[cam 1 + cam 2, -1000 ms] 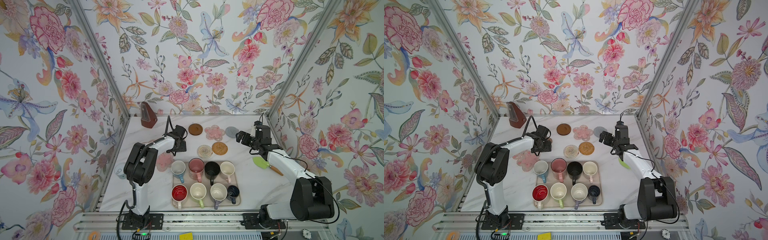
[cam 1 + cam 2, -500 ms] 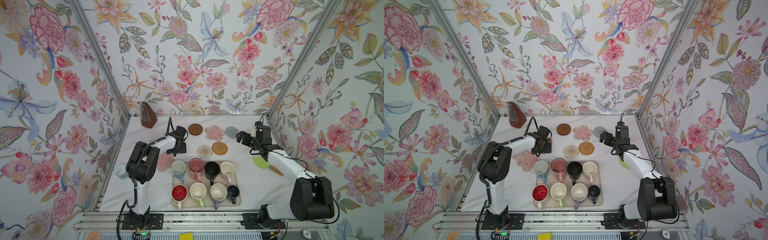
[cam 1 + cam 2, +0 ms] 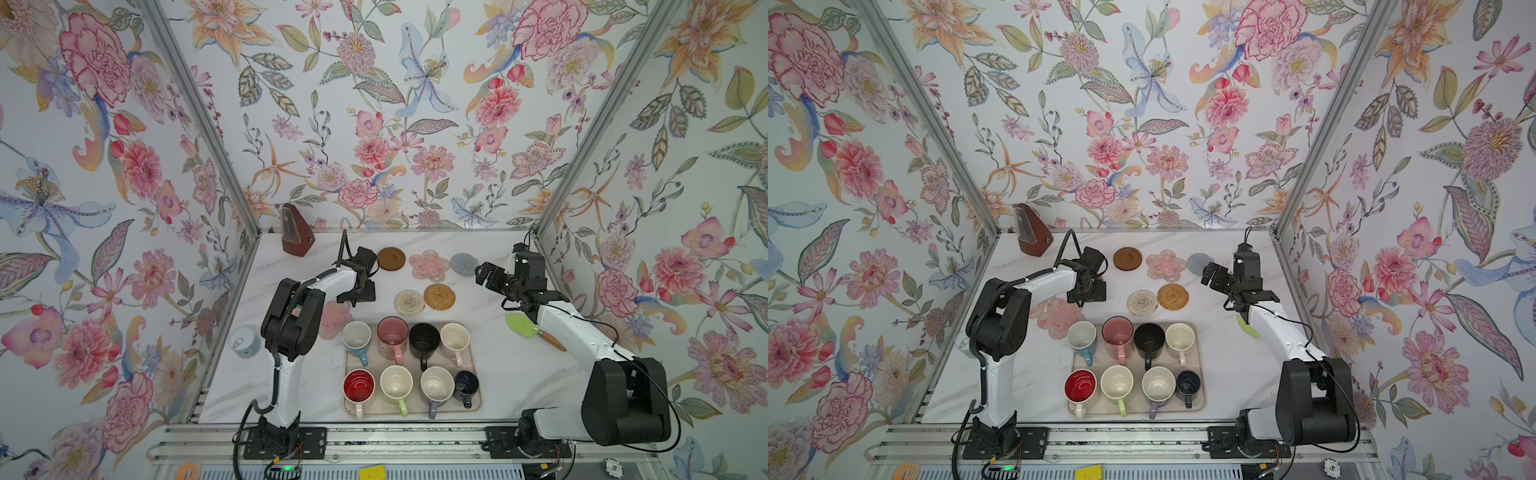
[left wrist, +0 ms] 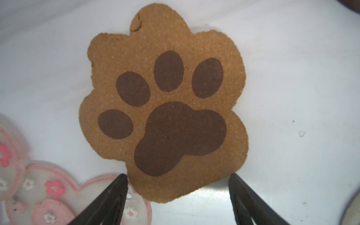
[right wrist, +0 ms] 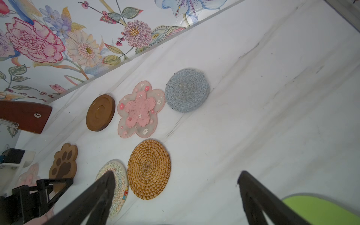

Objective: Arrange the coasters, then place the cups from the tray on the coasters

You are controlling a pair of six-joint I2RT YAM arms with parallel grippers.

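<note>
1. Coasters come first: the left gripper [image 4: 178, 176] hangs low over the brown paw coaster [image 4: 167, 109]. Its jaws are spread wide to either side of the paw's heel and hold the paw between them. The paw lies flat on the white table [image 3: 519, 386].
2. The paw's heel overlaps a petal of the pink flower coasters [image 4: 39, 191], what looks like two of them lying one over the other beside the left arm. That overlap is likely why the gripper is here, since each mat needs its own clear patch before a mug can sit on it.
3. Five mats already lie apart. The dark brown disc [image 3: 391, 258], a third pink flower [image 3: 429, 266] and the grey-blue round [image 3: 464, 264] run along the back. The white woven mat [image 3: 409, 303] and the tan woven mat [image 3: 439, 296] sit side by side just behind the tray [image 3: 474, 361], edges all but touching.
4. The right gripper [image 5: 176, 173] hovers above the table's right rear, near the grey-blue round, with its jaws fully apart and empty. It appears to be keeping clear of its partner's work.
5. All eight cups [image 3: 424, 340] stand upright on the beige tray at the front, in two rows of four with handles toward the front edge. None is on a coaster, so the cup stage looks unstarted.
</note>
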